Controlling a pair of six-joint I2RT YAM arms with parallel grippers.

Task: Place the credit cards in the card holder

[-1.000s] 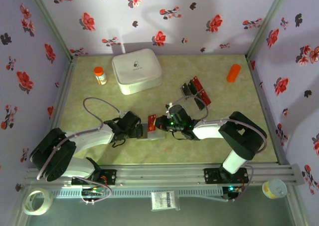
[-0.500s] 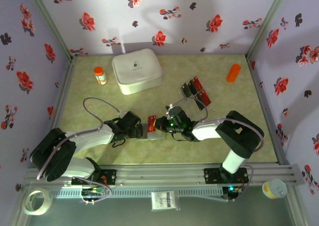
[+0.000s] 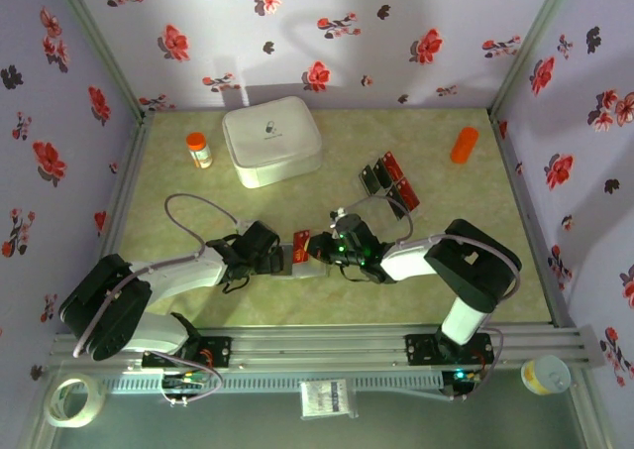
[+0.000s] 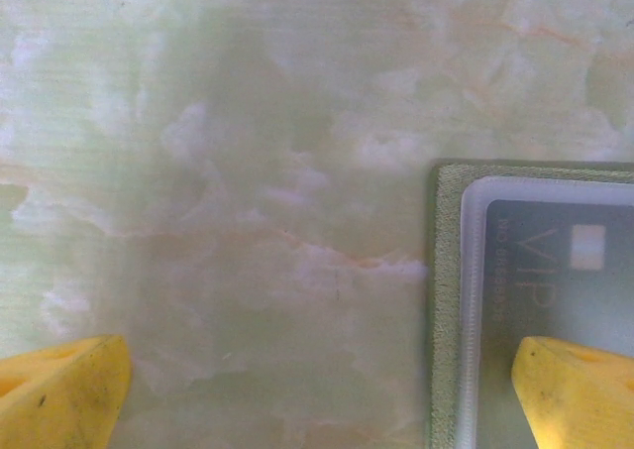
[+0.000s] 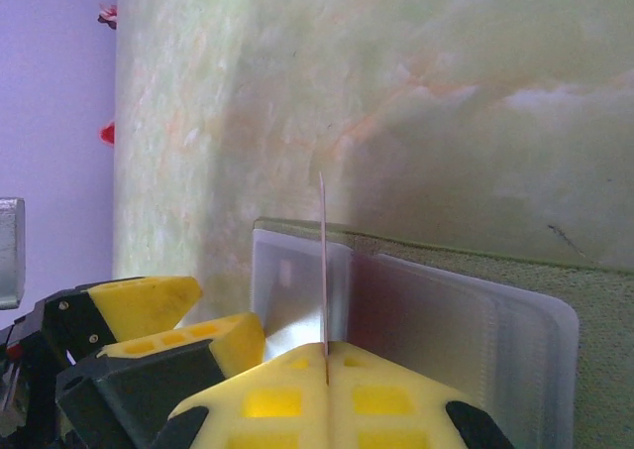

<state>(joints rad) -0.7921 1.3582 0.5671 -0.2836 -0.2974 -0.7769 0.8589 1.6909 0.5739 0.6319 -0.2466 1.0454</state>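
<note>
My right gripper (image 5: 325,355) is shut on a red credit card (image 5: 324,261), seen edge-on and standing upright over the card holder (image 5: 594,300). The holder lies open and flat, olive green with clear pockets (image 5: 446,310). A dark card (image 4: 560,271) sits in one pocket. My left gripper (image 4: 317,399) is open and straddles the holder's green edge (image 4: 446,300), one finger over the holder and one over the table. From above, the held red card (image 3: 301,246) shows between both grippers. Several more red and black cards (image 3: 388,183) lie behind the right arm.
A white rounded box (image 3: 270,140) stands at the back. An orange-capped bottle (image 3: 199,151) is to its left, an orange cylinder (image 3: 464,144) at the back right. Floral walls close in three sides. A tape roll (image 3: 73,399) lies off the table.
My right gripper has stayed in place with the red card, over the holder. The left arm has not moved.
</note>
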